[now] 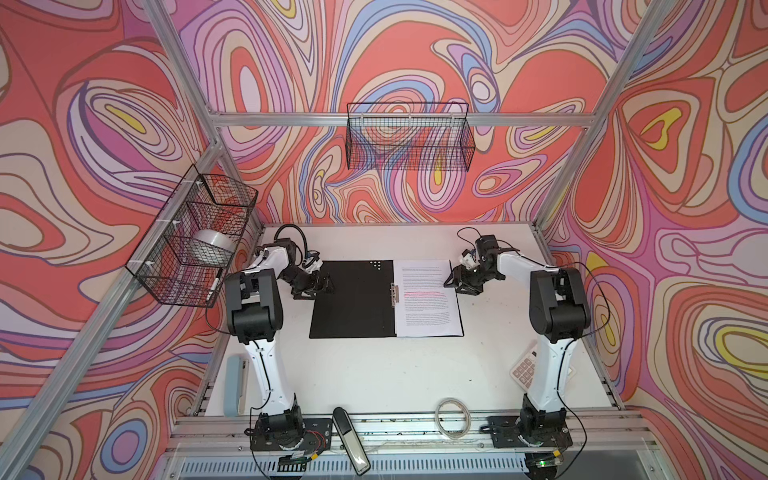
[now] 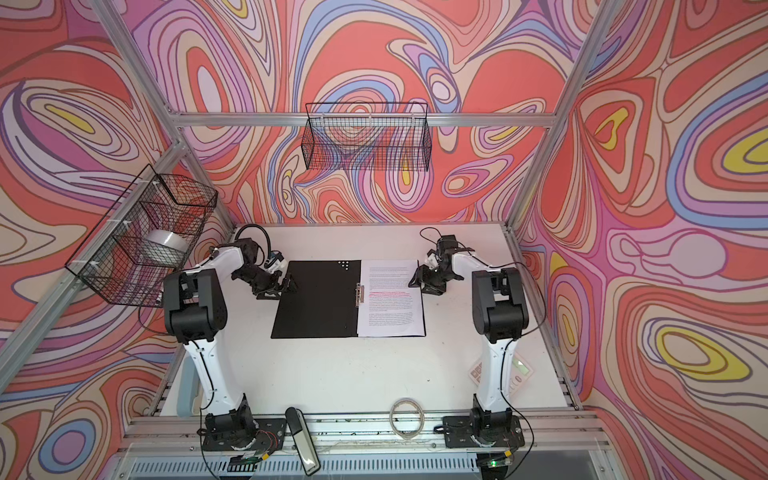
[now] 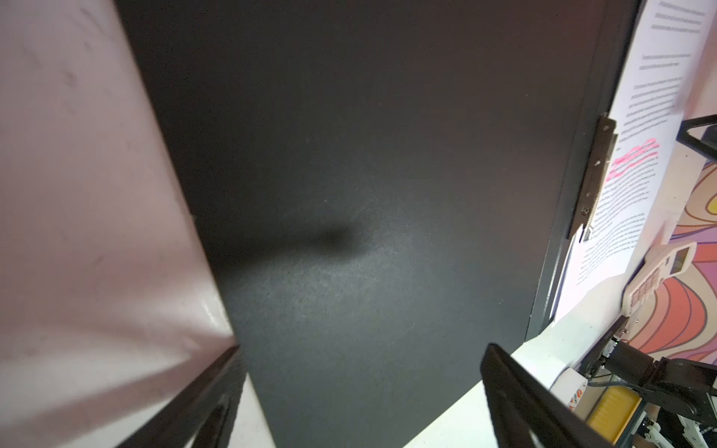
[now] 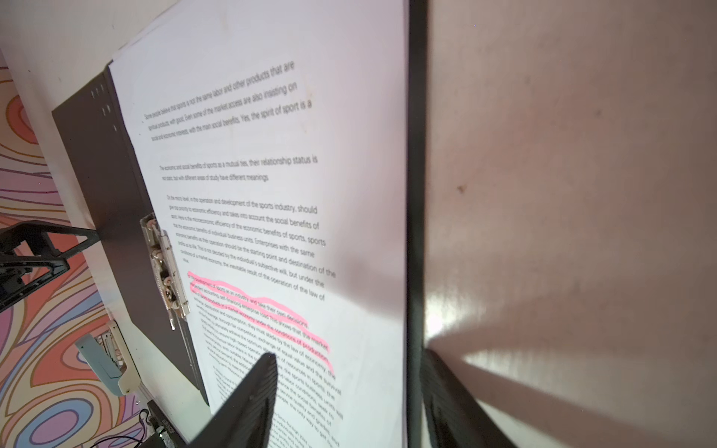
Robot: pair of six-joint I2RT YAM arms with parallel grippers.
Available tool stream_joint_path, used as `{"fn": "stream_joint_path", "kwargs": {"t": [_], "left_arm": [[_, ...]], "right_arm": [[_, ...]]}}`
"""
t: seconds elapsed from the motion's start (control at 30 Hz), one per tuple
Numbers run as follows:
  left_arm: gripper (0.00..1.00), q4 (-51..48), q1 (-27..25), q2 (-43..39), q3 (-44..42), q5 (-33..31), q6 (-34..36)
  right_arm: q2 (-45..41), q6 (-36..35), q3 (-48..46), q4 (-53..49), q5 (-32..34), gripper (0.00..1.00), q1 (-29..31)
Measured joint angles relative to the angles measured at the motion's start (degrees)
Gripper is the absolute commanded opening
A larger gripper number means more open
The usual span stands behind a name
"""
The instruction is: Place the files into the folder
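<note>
As the arms (image 1: 255,307) flank the open folder (image 1: 352,299), their jaws point inward.

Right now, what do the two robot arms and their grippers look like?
Both the left arm and right arm have white tapered links, bulky black joint housings and thin black cables. The left gripper and right gripper are black, with hollow triangular fingers.

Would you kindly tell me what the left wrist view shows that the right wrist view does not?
Only the left wrist view shows the calculator and the broad black inside of the folder's left cover. Only the right wrist view shows the files' print sharply enough to read, and a pale grey-blue object. Both show the metal spine clip, the pink highlighted lines and the open folder on the table.
</note>
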Motion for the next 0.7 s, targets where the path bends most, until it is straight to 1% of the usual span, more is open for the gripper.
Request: {"fn": "stream_joint_path", "kwargs": {"t": [0.4,0.7], "left_arm": [[0.94,-1.44,0.02,-1.88,-0.17,1.27,0.63],[0.94,-2.32,0.37,-3.02,-0.20,3.50,1.16]], "right_arm": [[0.28,-0.87,0.72,-0.68,0.87,0.62,-0.09],[0.48,-1.16,1.22,-1.18,1.49,0.62,-0.33]]}}
